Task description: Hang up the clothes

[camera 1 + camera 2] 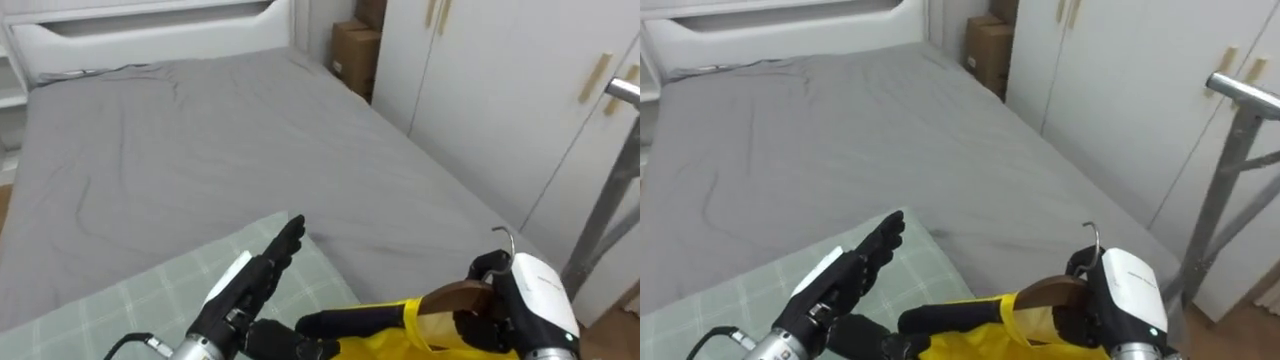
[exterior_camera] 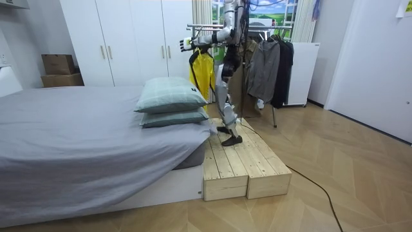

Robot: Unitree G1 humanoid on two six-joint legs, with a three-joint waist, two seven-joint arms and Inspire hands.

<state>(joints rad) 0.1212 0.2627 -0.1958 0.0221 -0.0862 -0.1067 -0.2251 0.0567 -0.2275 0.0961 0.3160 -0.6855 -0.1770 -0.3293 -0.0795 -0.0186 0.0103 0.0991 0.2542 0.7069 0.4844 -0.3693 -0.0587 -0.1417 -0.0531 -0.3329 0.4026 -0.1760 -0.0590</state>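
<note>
Yellow garment (image 1: 385, 338) is on its wooden hanger (image 1: 455, 297), and the right hand (image 1: 540, 292) has its fingers wrapped round the hanger just below the metal hook (image 1: 503, 237). I'd call this the carry-to-the-rack step, with the actual hanging not yet done. The left hand (image 1: 255, 285) is flat, fingers straight and holding nothing, hovering over the pale green checked pillow (image 1: 130, 300) at the edge of the grey bed (image 1: 250, 140). In the room view the robot stands on the wooden platform (image 2: 241, 164) beside the 2 stacked pillows (image 2: 170, 103), with the garment dangling below its raised hand and the clothes rack (image 2: 196, 26) with dark clothes (image 2: 270, 64) close by. Next move as I read it: swing toward the rack rail (image 1: 1245, 93) poking in at the right edge of the eye views, lift the hanger above it and drop the hook over, ideally in a free gap. The hook has to face the rail or it'll just bump. Hard-to-tell stuff: most of the garment is cut off at the bottom of the eye views, so no idea what kind of clothing it is or whether it sits evenly. The right hand also hides the hanger's neck, and the rail runs out of frame.
</note>
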